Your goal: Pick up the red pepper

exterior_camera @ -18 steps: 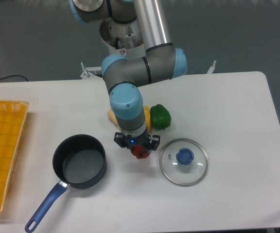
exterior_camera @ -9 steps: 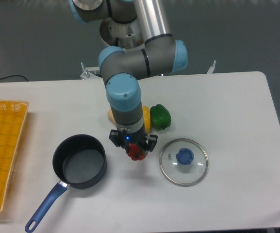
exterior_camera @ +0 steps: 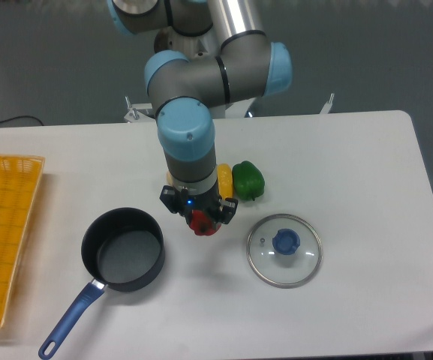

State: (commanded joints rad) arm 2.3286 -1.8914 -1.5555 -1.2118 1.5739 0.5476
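My gripper (exterior_camera: pixel 201 223) points straight down over the middle of the table, between the pot and the glass lid. The red pepper (exterior_camera: pixel 202 223) sits between its fingers, glossy red, with only its lower part showing below the wrist. The gripper is shut on the pepper, which is lifted well off the white table. The arm's blue and grey wrist hides the pepper's top and stem.
A yellow pepper (exterior_camera: pixel 224 180) and a green pepper (exterior_camera: pixel 248 180) lie just behind the gripper. A black pot (exterior_camera: pixel 123 249) with a blue handle stands to the left. A glass lid (exterior_camera: pixel 284 249) with a blue knob lies to the right. An orange basket (exterior_camera: pixel 2 225) is at the far left edge.
The gripper, holding the red pepper, has risen and shifted slightly left and back over the last second. Nothing else on the table has moved.
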